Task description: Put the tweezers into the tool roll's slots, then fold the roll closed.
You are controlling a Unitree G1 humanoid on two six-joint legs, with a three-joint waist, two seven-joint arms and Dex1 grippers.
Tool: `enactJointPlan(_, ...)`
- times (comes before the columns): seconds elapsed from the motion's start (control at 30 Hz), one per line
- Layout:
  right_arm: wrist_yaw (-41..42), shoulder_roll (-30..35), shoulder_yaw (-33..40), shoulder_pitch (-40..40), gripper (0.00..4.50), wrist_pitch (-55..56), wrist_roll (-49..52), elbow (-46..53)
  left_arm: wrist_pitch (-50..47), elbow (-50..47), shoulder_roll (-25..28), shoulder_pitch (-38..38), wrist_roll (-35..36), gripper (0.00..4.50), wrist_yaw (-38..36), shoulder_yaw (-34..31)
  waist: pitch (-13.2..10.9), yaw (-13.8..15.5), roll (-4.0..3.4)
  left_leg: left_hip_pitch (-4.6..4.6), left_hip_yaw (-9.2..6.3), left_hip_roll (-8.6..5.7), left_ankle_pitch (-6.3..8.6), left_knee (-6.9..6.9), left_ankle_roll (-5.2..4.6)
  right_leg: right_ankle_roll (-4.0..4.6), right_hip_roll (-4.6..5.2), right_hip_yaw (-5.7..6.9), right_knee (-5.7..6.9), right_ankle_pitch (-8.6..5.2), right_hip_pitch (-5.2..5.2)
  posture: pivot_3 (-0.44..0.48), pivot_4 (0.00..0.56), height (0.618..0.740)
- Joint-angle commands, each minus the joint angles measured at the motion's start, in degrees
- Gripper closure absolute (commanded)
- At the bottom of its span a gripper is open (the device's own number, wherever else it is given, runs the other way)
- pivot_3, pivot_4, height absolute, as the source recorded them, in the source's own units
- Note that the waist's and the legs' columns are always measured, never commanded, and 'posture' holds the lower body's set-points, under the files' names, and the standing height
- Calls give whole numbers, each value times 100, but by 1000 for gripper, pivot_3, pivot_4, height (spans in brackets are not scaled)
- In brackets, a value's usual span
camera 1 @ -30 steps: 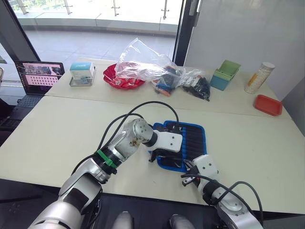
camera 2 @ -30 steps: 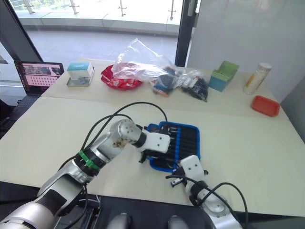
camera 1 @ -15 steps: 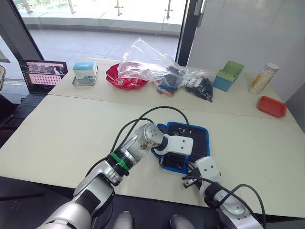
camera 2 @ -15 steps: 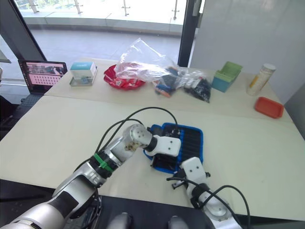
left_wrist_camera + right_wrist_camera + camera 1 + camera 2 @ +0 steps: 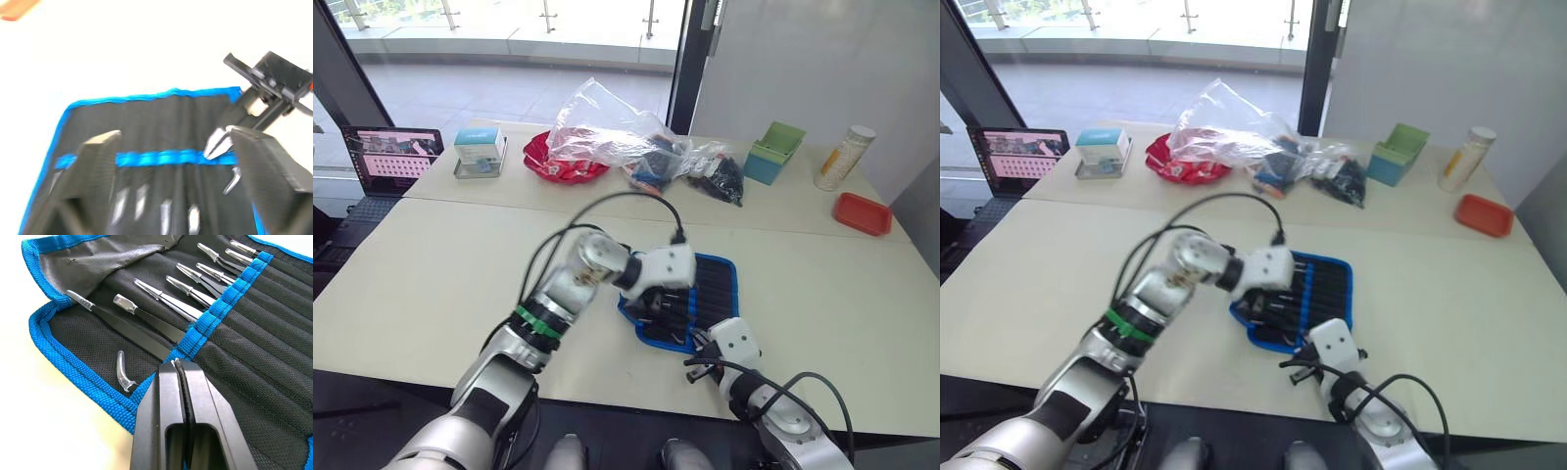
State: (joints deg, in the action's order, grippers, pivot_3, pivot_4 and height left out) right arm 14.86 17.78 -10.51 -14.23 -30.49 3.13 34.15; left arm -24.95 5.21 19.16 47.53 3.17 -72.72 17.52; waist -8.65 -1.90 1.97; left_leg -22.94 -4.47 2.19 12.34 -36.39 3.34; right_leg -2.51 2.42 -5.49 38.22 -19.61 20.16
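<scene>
Nothing readable anywhere as far as I can tell. The laptop (image 5: 389,163) at the far left of the table has something pink and grid-like on its screen, but no words or numbers come through. The small box (image 5: 479,145) just beside the laptop has some print on it that's too small to make out. Same for the tall patterned canister (image 5: 845,158) on the opposite end from the laptop: a pattern, no legible label.

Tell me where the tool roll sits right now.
The tool roll lies open on the near table, slightly right of centre, beneath the left tool and just beyond the right tool.
</scene>
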Motion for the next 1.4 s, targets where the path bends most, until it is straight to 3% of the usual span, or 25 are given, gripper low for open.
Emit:
enactJointPlan(0.03, 42, 62, -13, -144, 4500, -278, -15, -309, -450, -607, 417, -537, 565, 24, 132, -677, -1, -25, -4, 0, -1, -1, 0, 0, 0, 0, 1, 0, 3, 0, -2, 0, 150, 723)
enactJointPlan(0.2, 82, 86, -27, -170, 4500, -262, -2, -151, 18, -1205, 958, -1786, 1101, 24, 507, -1716, -5, -30, -8, 2, -6, -1, 0, 3, 0, 1, 3, 1, 21, 1, 7, 0, 150, 723)
enactJointPlan(0.37, 150, 122, 73, -189, 4500, -124, 48, 120, -165, -2033, 1294, -3009, 1708, 24, 756, -2477, -6, 2, -6, 2, -6, -3, -1, -2, 3, 1, 10, 2, 23, 1, 4, 0, 150, 723)
enactJointPlan(0.53, 389, 222, 289, -109, 3020, 338, 221, 576, -451, -2622, 1395, -4194, 2247, 0, 1162, -3124, -16, -46, -20, 2, -6, 1, 0, 5, 3, 3, 8, 1, 25, 0, 11, 0, 150, 723)
enactJointPlan(0.67, 690, 401, 355, 316, 1604, 335, 376, 822, -341, -2772, 1288, -4479, 2298, 0, 1633, -3144, -42, -32, -31, 1, -5, 1, -5, 1, 7, 4, 9, 1, 25, -1, 11, 0, 150, 723)
enactJointPlan(0.83, 924, 312, -506, 1468, 28, -106, 281, 756, -296, -3021, 1206, -4708, 2438, 0, 1959, -3107, -48, -78, -36, 3, -4, 3, -10, -3, 8, 4, 5, 0, 27, -1, 11, 0, 150, 723)
enactJointPlan(0.97, 657, 101, -1602, 2297, 28, -82, -644, -185, -301, -3177, 1359, -4976, 2541, 0, 2013, -3137, -52, -95, -43, 10, -3, 4, -9, 10, 8, 7, 5, 1, 46, 1, 23, 0, 150, 723)
enactJointPlan(1.3, 130, 83, -2262, 2515, 28, 120, -2056, -691, -373, -3467, 1452, -5167, 2660, 0, 2375, -3068, -57, -46, -43, -21, -7, -12, -10, 0, 8, 7, 21, 4, 64, 1, 56, 0, 150, 723)
enactJointPlan(1.4, -28, -59, -2348, 2410, 839, 134, -2309, -680, -536, -3578, 1436, -5273, 2848, 0, 2484, -3037, -57, -73, -43, -20, -7, -12, -10, 0, 9, 7, 20, 3, 66, 1, 59, 0, 150, 723)
